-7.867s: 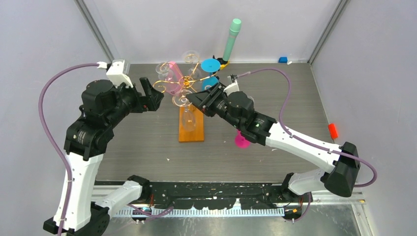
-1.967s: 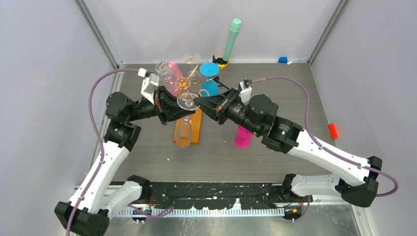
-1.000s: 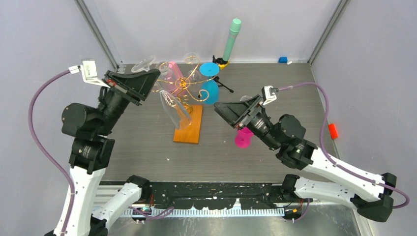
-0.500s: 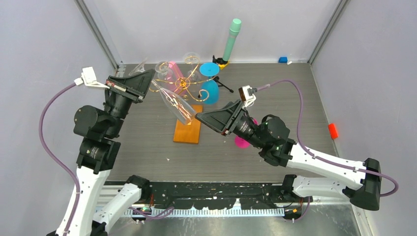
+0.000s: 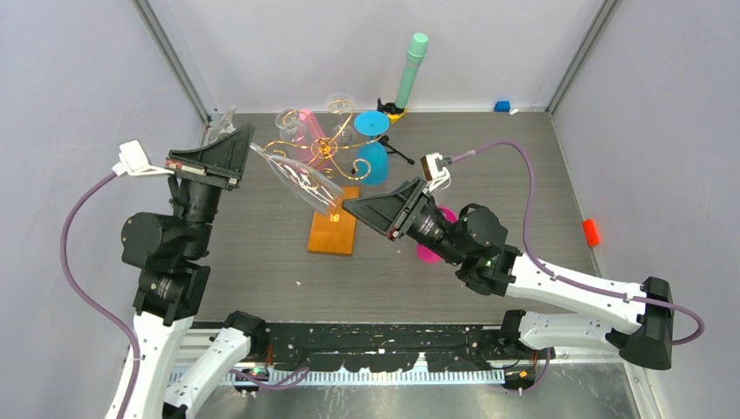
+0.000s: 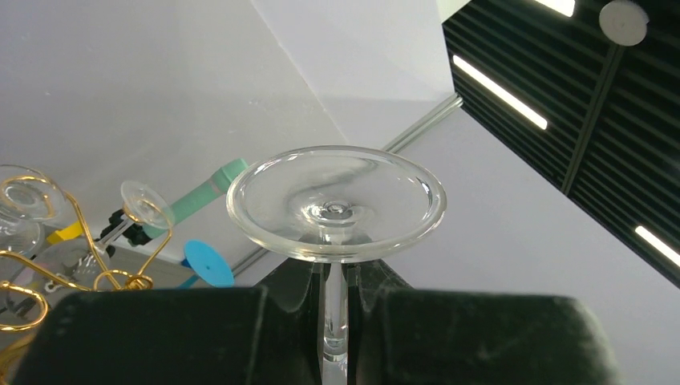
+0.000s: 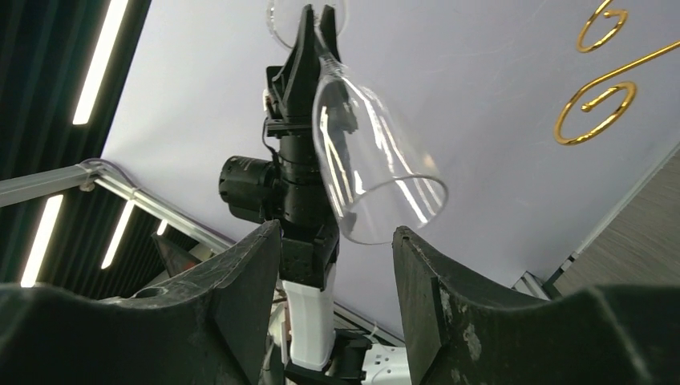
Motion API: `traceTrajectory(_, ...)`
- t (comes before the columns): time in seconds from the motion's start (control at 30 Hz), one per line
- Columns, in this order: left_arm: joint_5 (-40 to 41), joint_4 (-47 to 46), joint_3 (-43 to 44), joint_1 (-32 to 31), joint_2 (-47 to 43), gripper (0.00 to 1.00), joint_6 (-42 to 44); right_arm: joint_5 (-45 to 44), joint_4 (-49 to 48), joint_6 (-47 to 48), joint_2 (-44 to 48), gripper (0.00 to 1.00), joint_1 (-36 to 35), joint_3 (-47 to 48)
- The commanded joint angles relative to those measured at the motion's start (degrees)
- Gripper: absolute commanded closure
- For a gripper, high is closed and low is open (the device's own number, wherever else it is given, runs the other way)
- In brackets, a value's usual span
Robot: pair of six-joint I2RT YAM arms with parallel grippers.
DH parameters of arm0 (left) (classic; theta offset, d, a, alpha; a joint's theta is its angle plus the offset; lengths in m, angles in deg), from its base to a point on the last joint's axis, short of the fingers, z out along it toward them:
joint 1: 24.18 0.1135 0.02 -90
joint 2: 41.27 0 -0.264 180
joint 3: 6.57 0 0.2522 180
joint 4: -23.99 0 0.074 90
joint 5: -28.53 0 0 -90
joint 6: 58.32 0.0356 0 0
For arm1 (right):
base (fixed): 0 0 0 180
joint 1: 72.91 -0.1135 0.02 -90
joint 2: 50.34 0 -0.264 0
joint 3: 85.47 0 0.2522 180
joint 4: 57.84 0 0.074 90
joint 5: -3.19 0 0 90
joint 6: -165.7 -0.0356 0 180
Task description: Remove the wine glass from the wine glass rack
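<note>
My left gripper point(image 5: 243, 150) is shut on the stem of a clear wine glass point(image 5: 297, 179). The glass is held off the rack and tilted, its bowl pointing right and down over the rack's near end. In the left wrist view the round foot point(image 6: 335, 204) stands above the fingers point(image 6: 160, 337) and the stem runs down between them. The wine glass rack point(image 5: 323, 148) is gold wire on an orange wooden base point(image 5: 334, 231). My right gripper point(image 5: 349, 209) is open just beyond the bowl's rim. In the right wrist view the bowl point(image 7: 377, 176) hangs ahead of the spread fingertips point(image 7: 269, 241), apart from them.
More glasses hang on the rack: a blue one and clear ones point(image 5: 339, 103). A pink cup point(image 5: 432, 250) sits behind my right arm. A mint-green cylinder point(image 5: 412, 70) stands at the back wall. A red piece point(image 5: 592, 231) lies far right.
The left arm has drawn back to the left and up, carrying the glass away from the rack. The right gripper has swung in toward the bowl's rim, its jaws wider open than earlier.
</note>
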Motion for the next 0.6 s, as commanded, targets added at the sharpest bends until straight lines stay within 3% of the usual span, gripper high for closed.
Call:
traceTrajectory(0.0, 3.24, -5.80, -0.98, 0.20, -1.14, 1.00, -2.91, -3.89, 1.68, 3.02, 0.87, 0.41, -0.94, 2.49)
traceTrajectory(0.33, 3.14, -5.25, -2.25, 0.20, -2.00, 1.00, -4.08, -0.53, -5.05, 5.20, -2.79, 0.43, -2.00, 4.64)
traceTrajectory(0.57, 2.36, -5.48, -3.05, 0.20, -2.41, 1.00, -6.04, -0.91, -5.87, 5.34, -4.59, 0.54, -2.09, 6.09)
